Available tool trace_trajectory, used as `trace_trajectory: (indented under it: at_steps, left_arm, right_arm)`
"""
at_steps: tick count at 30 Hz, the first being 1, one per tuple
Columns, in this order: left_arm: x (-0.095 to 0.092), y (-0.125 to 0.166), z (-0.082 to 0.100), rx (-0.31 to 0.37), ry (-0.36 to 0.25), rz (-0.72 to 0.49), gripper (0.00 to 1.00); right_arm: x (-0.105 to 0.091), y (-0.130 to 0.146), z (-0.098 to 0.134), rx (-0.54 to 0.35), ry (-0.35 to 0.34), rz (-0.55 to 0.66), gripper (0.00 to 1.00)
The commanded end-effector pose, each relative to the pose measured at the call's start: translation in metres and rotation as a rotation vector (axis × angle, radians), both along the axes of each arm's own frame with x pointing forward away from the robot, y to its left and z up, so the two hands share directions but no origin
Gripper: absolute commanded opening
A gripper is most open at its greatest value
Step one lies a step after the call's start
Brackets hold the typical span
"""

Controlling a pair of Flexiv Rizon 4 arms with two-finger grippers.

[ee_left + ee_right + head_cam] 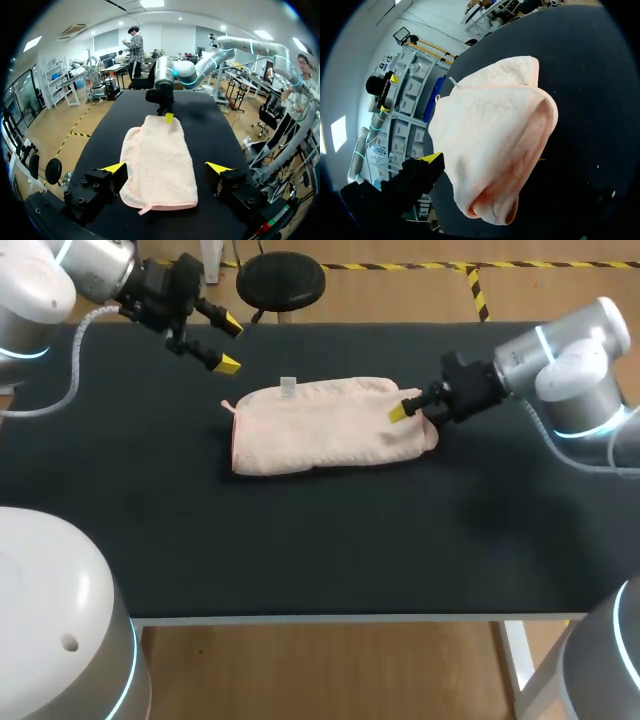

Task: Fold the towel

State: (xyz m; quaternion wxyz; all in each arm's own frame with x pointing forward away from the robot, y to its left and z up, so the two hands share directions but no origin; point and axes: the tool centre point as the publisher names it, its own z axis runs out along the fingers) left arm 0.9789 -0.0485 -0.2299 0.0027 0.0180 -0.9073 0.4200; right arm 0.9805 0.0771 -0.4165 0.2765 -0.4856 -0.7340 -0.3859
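Looking down on the black table, we see the pink towel lying folded near the middle, long side running left to right, with a small tag at its far edge. Our right claw sits at the towel's right end but does not grasp it yet: the claw is wide open, with a yellow tip against the cloth. Our left claw hangs released, fingers spread wide, above the table beyond the towel's left end and clear of the cloth.
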Motion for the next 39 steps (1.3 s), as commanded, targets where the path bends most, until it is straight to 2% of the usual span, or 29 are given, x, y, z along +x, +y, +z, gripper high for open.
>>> trace_trajectory:
  at_steps: [1, 2, 10, 16, 20, 27, 33, 39]
  left_arm:
    - [0.000, 0.000, -0.001, -0.002, -0.003, 0.001, 1.00]
    - [0.000, 0.000, -0.001, -0.002, -0.003, 0.001, 1.00]
    - [0.000, 0.000, -0.001, -0.002, -0.003, 0.001, 1.00]
    - [0.000, 0.000, -0.001, -0.002, -0.003, 0.001, 1.00]
    - [0.000, 0.000, -0.001, -0.002, -0.003, 0.001, 1.00]
    - [0.000, 0.000, -0.001, -0.002, -0.003, 0.001, 1.00]
    - [0.000, 0.000, -0.001, -0.002, -0.003, 0.001, 1.00]
    - [0.000, 0.000, -0.001, -0.002, -0.003, 0.001, 1.00]
  right_arm:
    - [0.004, 0.012, -0.012, -0.005, 0.000, -0.004, 0.45]
    - [0.004, 0.013, -0.011, -0.008, -0.002, -0.005, 0.00]
    - [0.003, 0.012, 0.004, -0.128, -0.003, -0.069, 0.00]
    - [0.000, 0.034, 0.025, -0.231, 0.014, -0.067, 0.00]
    - [0.004, 0.061, 0.038, -0.305, 0.010, -0.057, 0.00]
    - [0.017, 0.135, 0.053, -0.335, -0.037, -0.007, 0.00]
    - [0.017, 0.196, 0.038, -0.377, -0.020, 0.031, 0.00]
    - [0.009, 0.237, 0.024, -0.388, 0.002, 0.029, 0.00]
